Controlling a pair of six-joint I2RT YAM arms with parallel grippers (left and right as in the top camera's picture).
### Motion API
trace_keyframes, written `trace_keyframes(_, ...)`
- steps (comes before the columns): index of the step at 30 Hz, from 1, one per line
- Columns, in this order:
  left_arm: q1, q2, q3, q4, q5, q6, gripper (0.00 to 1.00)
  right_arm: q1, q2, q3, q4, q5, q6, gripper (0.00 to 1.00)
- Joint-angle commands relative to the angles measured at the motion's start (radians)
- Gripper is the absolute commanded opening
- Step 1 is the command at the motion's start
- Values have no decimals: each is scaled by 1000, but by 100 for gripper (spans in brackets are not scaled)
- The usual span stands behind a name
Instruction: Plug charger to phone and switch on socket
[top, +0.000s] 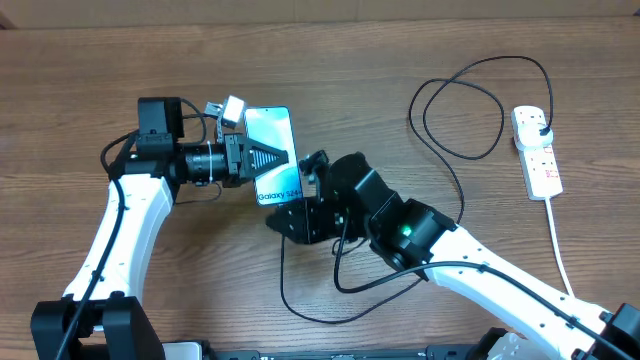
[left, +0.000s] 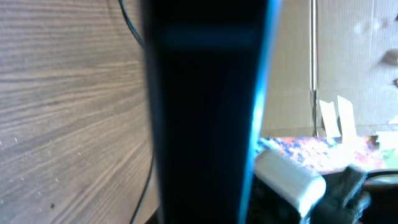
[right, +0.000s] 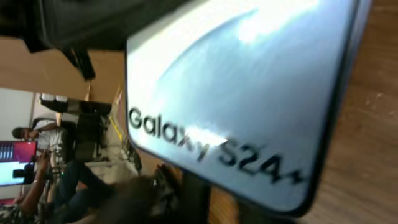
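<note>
- A brown wood-grain table (top: 120, 60) fills the overhead view. The right wrist view shows a room behind it with seated people and a red-lit screen.
- The phone (top: 272, 140) is left of the table's middle, tilted, with its pale blue screen facing up. Up close it reads "Galaxy S24+" (right: 236, 93).
- The left gripper (top: 262, 158) is clamped tight on the phone from the left, one black finger lying across the glass. In its own camera, the phone (left: 205, 112) is a dark slab seen edge-on with a blue rim.
- The right gripper (top: 312, 170) sits just at the phone's lower right end. I cannot tell how wide its jaws stand or whether it has anything in them.
- The socket (top: 537, 150), white with red switches, lies near the right edge, well apart from the phone. Its white cord (top: 562, 250) trails toward the near edge.
- The charger (top: 414, 105) has its white plug (top: 541, 124) seated in the socket's far end. Its thin cable loops over the table and passes under the right arm.
- The connector tip is hidden from me.
</note>
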Motion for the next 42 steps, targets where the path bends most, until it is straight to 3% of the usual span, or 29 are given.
trace_keyframes(1, 2, -21, 4, 3, 60, 1, 4, -29, -7, 16, -3, -25, -57, 93)
trace_keyframes(11, 26, -21, 4, 39, 229, -11, 4, -208, -41, 16, -44, -406, -154, 95)
trace_keyframes(16, 24, -21, 4, 39, 295, -11, 4, -248, -41, 16, -24, -500, -191, 91)
trace_keyframes(23, 19, -21, 4, 35, 331, -11, 4, -248, -36, 16, 134, -666, -179, 72)
trace_keyframes(33, -24, -21, 4, 40, 330, -8, 4, -248, 15, 16, 140, -630, -179, 69)
trace_keyframes(42, -36, -21, 4, 68, 331, -7, 4, -249, 78, 16, 232, -630, -179, 42)
